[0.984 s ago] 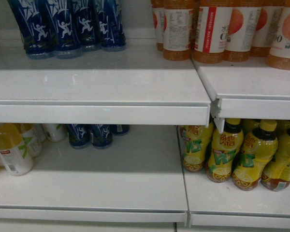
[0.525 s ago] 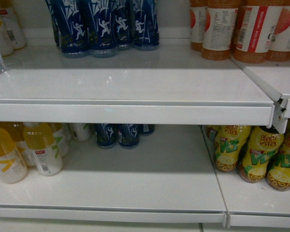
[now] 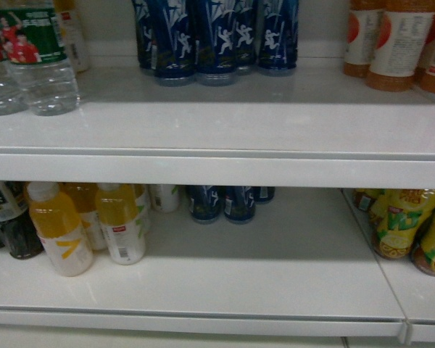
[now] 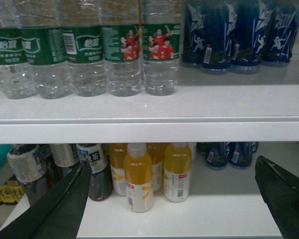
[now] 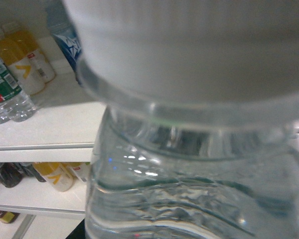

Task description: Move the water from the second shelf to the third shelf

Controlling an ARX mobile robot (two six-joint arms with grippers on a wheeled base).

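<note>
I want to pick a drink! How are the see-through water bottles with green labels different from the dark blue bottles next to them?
The clear ribbed plastic water bottles with dark green labels show colourless water; the dark blue bottles with white running figures are too dark to see into. The water labels carry red-shirted people; the blue ones carry white stick-like figures. The water bottles stand left, the blue ones right. Both stand upright on the same white shelf.

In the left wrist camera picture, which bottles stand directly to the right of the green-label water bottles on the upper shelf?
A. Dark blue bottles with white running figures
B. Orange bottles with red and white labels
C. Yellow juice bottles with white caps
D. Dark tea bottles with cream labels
A: on the upper shelf the row of water bottles ends where the dark blue bottles with white figures begin; the yellow juice bottles stand on the shelf below.
</note>
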